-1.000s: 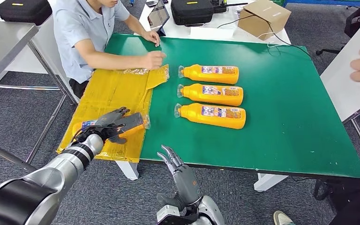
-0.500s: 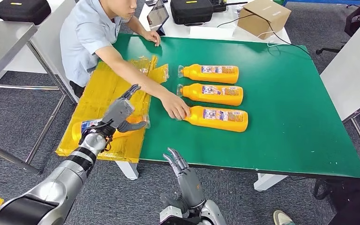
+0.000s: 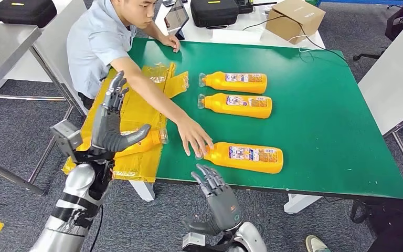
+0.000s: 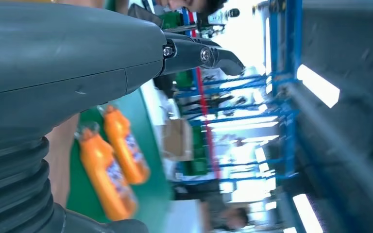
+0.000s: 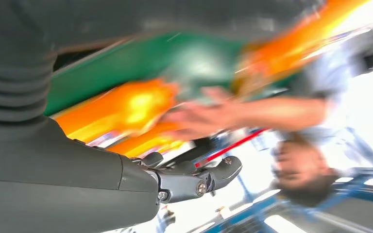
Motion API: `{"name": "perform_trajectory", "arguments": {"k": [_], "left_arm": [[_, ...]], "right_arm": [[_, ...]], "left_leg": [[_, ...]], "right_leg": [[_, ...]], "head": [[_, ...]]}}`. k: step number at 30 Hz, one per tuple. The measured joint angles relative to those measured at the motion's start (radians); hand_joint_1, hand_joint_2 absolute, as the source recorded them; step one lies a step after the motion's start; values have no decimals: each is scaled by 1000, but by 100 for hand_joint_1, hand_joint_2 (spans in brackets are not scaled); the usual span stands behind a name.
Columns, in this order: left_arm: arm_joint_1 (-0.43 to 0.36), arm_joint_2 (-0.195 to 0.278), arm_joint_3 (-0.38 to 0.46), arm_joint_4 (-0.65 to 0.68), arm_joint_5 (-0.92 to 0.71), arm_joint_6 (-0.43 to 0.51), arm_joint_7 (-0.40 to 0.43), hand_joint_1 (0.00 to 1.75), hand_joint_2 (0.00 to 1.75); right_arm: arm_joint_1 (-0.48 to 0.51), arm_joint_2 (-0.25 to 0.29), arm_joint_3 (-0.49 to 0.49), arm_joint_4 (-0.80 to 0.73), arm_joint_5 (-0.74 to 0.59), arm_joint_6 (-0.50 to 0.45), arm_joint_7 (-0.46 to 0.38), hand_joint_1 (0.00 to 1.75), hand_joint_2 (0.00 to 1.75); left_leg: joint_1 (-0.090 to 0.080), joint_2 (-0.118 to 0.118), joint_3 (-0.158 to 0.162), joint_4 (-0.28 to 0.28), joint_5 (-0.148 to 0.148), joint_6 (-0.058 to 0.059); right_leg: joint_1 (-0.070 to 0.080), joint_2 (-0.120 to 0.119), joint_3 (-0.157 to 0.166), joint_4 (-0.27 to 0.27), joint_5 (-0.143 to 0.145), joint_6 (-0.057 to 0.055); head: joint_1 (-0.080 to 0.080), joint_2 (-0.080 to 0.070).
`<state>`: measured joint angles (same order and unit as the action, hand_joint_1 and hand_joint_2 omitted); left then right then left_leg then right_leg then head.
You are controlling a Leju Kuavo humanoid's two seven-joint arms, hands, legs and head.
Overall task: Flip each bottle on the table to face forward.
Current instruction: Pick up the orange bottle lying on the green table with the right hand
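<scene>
Holding nothing: left hand [image 3: 109, 126] raised, fingers spread; right hand [image 3: 219, 198] likewise splayed, empty.

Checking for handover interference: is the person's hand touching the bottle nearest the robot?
Touching. In the head view the person's hand lies over the cap end of the nearest bottle, fingers overlapping its neck with no green table visible between.

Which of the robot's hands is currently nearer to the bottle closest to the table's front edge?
Right. The right hand is open just below the front bottle; the left hand is raised over the yellow sheet, farther off.
</scene>
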<state>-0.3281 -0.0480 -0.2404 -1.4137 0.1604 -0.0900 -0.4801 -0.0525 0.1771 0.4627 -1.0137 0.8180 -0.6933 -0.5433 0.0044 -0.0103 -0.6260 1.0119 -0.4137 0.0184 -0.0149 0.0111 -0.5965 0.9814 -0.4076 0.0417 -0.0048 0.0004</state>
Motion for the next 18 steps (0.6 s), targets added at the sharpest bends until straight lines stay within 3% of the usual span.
{"name": "perform_trajectory", "arguments": {"k": [4, 8, 13, 18], "left_arm": [[117, -9, 39, -125, 64, 32, -7, 0, 175], [200, -23, 57, -182, 69, 66, -23, 0, 175], [259, -39, 58, -202, 52, 99, -58, 0, 175], [282, -49, 58, -212, 42, 110, -68, 0, 175]], "right_arm": [[-9, -12, -160, -11, 149, -1, 79, 0, 175], [-48, -35, -287, 10, 168, -1, 95, 0, 175], [-126, -69, -396, 74, 201, -1, 94, 0, 175], [-193, -90, -444, 139, 215, -1, 112, 0, 175]], "left_leg": [[0, 0, 0, 0, 0, 0], [-1, 0, 0, 0, 0, 0], [-1, 0, 0, 0, 0, 0], [-1, 0, 0, 0, 0, 0]], "right_leg": [[0, 0, 0, 0, 0, 0], [-1, 0, 0, 0, 0, 0], [-1, 0, 0, 0, 1, 1], [-1, 0, 0, 0, 0, 1]], "head": [[0, 0], [0, 0], [0, 0], [0, 0]]}}
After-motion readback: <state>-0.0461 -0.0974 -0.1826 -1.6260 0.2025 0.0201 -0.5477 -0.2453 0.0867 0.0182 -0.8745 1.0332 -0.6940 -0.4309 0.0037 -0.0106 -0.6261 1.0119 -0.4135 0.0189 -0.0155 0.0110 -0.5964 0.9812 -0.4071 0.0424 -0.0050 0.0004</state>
